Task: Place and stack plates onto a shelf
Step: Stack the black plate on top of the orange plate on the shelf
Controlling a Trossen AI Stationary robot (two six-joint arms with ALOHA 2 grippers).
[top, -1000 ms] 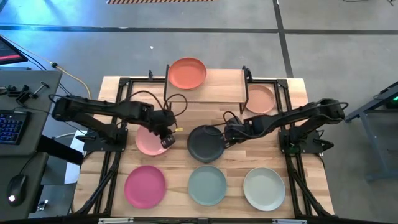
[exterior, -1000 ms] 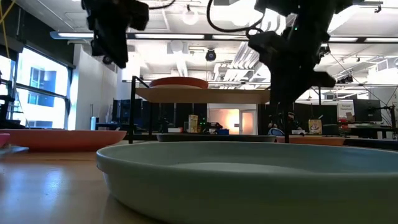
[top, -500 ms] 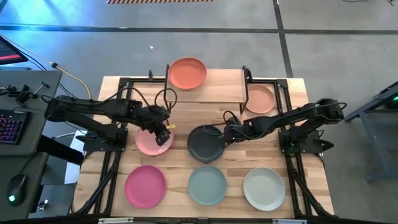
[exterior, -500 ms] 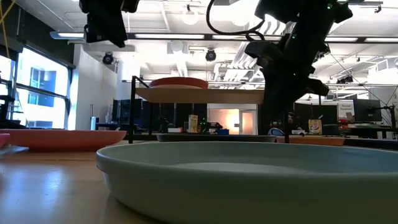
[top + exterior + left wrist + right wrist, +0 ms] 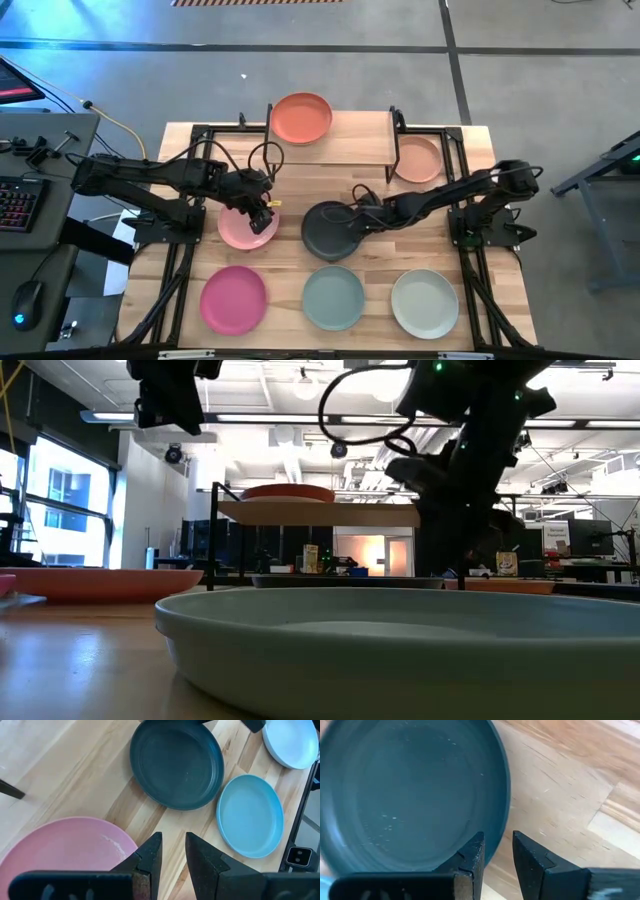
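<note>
Wooden table (image 5: 290, 190): our right gripper (image 5: 352, 222), jaws slightly parted and empty, straddles the charcoal plate (image 5: 328, 231) rim for pickup. Left gripper (image 5: 265, 212), same narrow gap, hangs over the pink plate (image 5: 243, 228).

A grey concrete floor (image 5: 560, 60) is crossed by dark seams; bright tall windows (image 5: 62, 500) and white ceiling strip lights (image 5: 300, 418) are seen.

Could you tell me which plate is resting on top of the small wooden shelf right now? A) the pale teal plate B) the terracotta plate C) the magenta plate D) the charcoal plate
B: the high view shows the terracotta plate sitting on the left end of the shelf; the charcoal plate, magenta plate and pale teal plate all lie on the tabletop.
</note>
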